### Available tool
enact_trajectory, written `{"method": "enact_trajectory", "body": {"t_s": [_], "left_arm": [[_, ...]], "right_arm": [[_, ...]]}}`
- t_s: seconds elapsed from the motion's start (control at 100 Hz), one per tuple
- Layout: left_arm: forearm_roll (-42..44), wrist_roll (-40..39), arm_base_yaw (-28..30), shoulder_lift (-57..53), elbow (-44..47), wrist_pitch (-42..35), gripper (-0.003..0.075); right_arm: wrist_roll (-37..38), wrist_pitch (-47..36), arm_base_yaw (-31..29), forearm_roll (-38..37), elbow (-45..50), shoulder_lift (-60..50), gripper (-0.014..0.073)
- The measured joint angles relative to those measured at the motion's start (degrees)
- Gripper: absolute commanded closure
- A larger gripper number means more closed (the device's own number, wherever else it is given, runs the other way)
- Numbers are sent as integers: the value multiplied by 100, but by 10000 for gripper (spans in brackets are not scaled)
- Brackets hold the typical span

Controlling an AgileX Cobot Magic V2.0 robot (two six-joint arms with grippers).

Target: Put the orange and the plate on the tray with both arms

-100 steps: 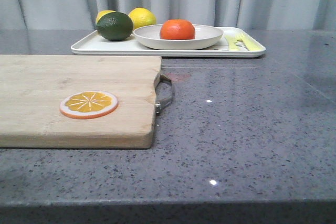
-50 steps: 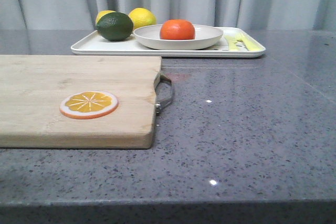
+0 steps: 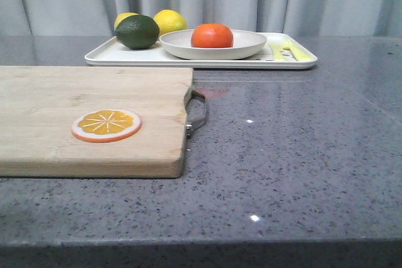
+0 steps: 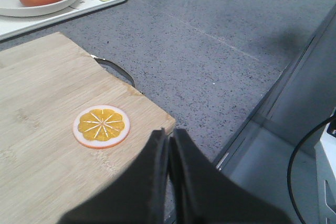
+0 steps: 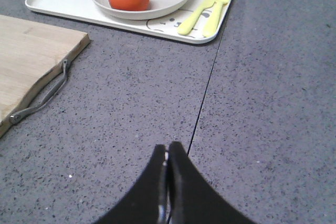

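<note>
Grippers: left gripper [image 4: 169,145] and right gripper [image 5: 167,156] both hang over the near edge of the desk, jaws pressed together, holding nothing.
Cutting board [image 3: 88,117]: near left of the desk, bearing only the orange slice [image 3: 105,124].
Tray [image 3: 107,58]: along the far edge, well apart from both arms.
Plate [image 3: 248,45]: seated on the tray.
Orange [image 3: 212,35]: sits in the plate.
Change: right gripper moved over and a little lower across the last second; front view identical, no arm in it.
Reading: task looks complete, arms retired.
</note>
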Motion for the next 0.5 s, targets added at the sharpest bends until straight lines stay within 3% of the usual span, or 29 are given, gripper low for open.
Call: {"method": "enact_trajectory", "body": {"t_s": [0.5], "left_arm": [[0, 0, 0, 0, 0, 0, 741]], "right_arm": [[-4, -111, 0, 0, 619, -1063, 661]]}}
